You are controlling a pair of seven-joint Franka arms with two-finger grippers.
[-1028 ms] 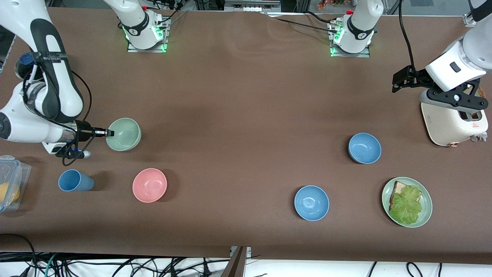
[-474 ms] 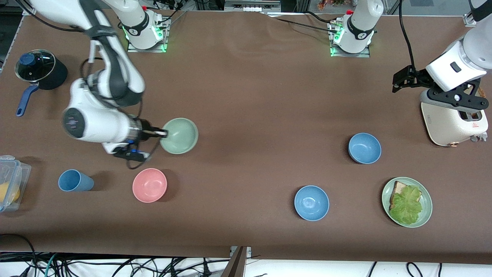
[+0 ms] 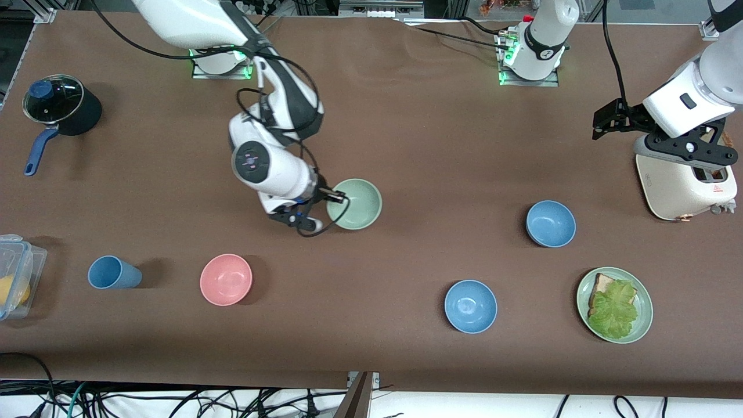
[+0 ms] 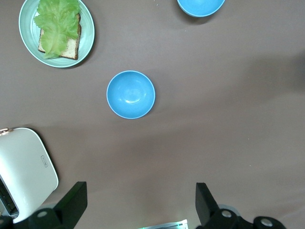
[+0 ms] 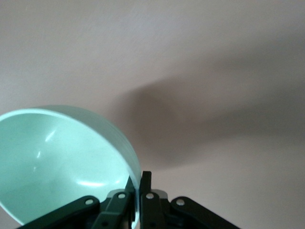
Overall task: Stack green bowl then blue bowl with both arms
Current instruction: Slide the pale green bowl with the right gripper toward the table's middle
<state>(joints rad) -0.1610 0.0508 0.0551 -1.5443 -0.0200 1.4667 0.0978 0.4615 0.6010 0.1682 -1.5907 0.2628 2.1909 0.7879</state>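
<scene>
Presently the right pincer [image 3: 336,197], clamped on the rim of the green bowl [image 3: 355,204], holds it above mid-desk (nothing stacked yet), while the left pincer [image 3: 606,121] waits spread wide over the toaster [image 3: 679,186], both blue bowls [image 3: 550,223] untouched.

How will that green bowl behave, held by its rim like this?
The green bowl looks rigid and glossy, so it may slip or pivot in the right gripper's shut pinch on one rim edge. It seems empty, so probably light. Its rounded underside could rock when set down.
</scene>
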